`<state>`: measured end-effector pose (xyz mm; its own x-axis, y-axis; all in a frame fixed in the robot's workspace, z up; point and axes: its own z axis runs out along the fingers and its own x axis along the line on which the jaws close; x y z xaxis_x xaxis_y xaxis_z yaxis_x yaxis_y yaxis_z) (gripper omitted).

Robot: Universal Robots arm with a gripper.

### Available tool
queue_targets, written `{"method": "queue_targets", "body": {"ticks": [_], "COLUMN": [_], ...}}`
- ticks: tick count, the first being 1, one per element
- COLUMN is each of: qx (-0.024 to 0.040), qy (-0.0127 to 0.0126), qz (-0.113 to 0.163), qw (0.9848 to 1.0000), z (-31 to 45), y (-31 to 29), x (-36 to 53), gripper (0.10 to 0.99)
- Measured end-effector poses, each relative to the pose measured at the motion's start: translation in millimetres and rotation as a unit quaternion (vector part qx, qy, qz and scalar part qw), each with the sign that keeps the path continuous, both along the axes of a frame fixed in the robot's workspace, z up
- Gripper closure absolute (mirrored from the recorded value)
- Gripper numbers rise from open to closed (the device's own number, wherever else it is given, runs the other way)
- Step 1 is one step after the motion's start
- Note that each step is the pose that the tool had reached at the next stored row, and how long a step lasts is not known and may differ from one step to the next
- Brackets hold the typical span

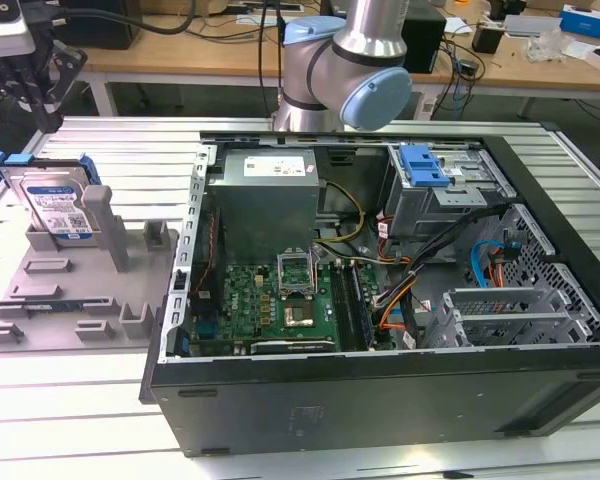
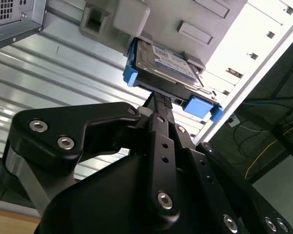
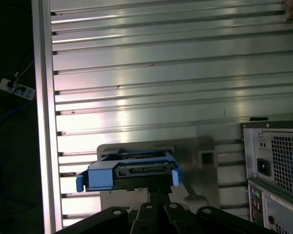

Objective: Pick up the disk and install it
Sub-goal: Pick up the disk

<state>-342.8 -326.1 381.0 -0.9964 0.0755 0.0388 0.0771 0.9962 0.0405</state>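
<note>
At the exterior view's left | disk (image 1: 55,205) upright in grey holder (image 1: 80,290) | gripper (image 2: 159,101) above its top edge, fingers together, empty

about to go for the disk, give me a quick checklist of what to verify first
1. The disk stands on edge in the grey fixture: ok.
2. The gripper is lined up with the disk's edge in both wrist views: ok.
3. The gripper is touching the disk: no.
4. The computer case is open, with its side panel off: ok.
5. The drive cage has a free slot: cannot tell.
6. The cables beside the cage are out of the way: cannot tell.
</note>
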Motion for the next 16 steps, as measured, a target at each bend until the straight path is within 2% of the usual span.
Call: {"method": "queue_targets", "body": {"ticks": [3, 4, 5, 6, 7, 9, 10, 14, 16], "qx": [-0.0002, -0.0001, -0.0001, -0.0001, -0.0001, -0.0001, -0.0001, -0.0001, -0.0001], "qy": [-0.0003, -0.0004, -0.0004, -0.0004, -0.0004, -0.0004, -0.0004, -0.0005, -0.0006], "qz": [0.01, 0.028, 0.054, 0.085, 0.105, 0.128, 0.144, 0.18, 0.208], "qw": [1.0, 0.9996, 0.9985, 0.9963, 0.9944, 0.9918, 0.9896, 0.9836, 0.9782], "z": [0.1, 0.1, 0.0, -0.2, -0.5, -0.8, -1.1, -1.9, -2.4], "y": [3.2, 3.8, 4.0, 4.0, 4.0, 4.0, 4.0, 4.0, 4.0], "x": [0.0, 0.1, 0.0, 0.0, 0.0, 0.0, 0.0, 0.0, 0.0], "gripper": [0.98, 0.98, 0.98, 0.98, 0.98, 0.98, 0.98, 0.98, 0.98]}}
